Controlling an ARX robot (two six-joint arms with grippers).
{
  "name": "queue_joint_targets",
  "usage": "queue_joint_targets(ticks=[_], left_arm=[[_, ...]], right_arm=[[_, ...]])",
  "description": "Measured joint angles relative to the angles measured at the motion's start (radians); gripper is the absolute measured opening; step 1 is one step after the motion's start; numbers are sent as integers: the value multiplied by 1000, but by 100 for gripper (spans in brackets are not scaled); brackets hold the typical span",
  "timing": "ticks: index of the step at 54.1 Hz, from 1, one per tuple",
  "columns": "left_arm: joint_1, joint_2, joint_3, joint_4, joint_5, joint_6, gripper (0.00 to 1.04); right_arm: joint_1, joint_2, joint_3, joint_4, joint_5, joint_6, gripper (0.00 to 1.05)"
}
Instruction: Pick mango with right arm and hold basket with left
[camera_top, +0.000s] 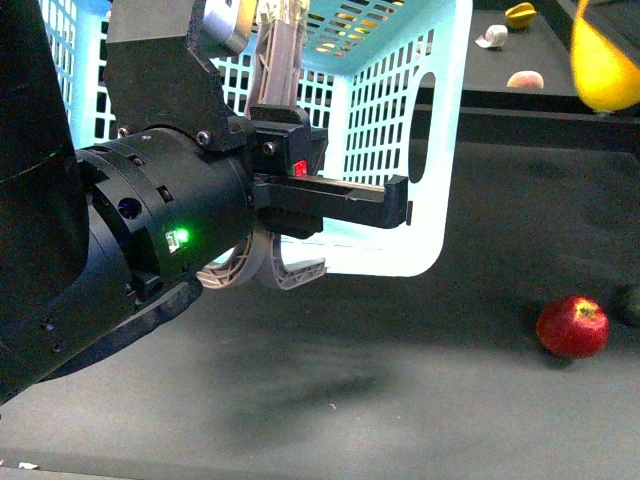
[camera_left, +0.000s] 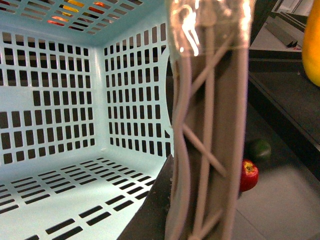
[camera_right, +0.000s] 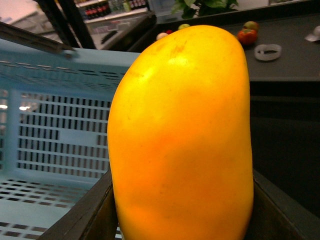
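- right gripper (camera_right: 184, 222) is clamped on the mango (camera_right: 180, 135). The dark jaws show on either side of its lower end in the wrist view. The fruit stands on end and fills most of that shot, so the fingertips are hidden.
- in the front view the mango only peeks in at 1 o'clock, held high and cut off by the frame edge, well above the table (camera_top: 400, 400)
- left gripper (camera_top: 285, 40): one trussed grey finger (camera_left: 210, 125) with clear tape at the tip runs up against the basket (camera_top: 400, 150). The other finger is out of sight, so I honestly can't tell whether it's gripping or how wide it is.
- basket is pale blue and slotted, mouth turned toward the robot, handle cutout on its 3 o'clock wall
- left arm (camera_top: 150, 230), fat and black with a green light, blocks much of the basket's 9 o'clock half in the front view
- apple (camera_top: 572, 326) sits on the table at 4 o'clock from the basket, with a dark green thing (camera_top: 628, 303) just beside it at its 2 o'clock
- table is dark and matte
- behind the table at 1 o'clock there's a dark shelf (camera_top: 560, 50) with a yellow bit (camera_top: 520, 14), a white bit (camera_top: 492, 36) and a peach bit (camera_top: 525, 79), all too small to name
- right wrist background is blurry: plants (camera_right: 200, 6), bottles (camera_right: 97, 9) and a white ring (camera_right: 268, 51)
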Motion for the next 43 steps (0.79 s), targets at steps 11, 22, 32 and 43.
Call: queue_joint_targets(ticks=[11,22,32,43], left_arm=[[0,0,0,0,0,1,5],[0,0,0,0,0,0,5],[0,0,0,0,0,0,5],[0,0,0,0,0,0,5]], right_arm=[[167,94,41,58,121,118,60],[270,237,152,65,217,171,60],[304,345,261,49,267,197,60],[322,425,349,10,291,198,60]])
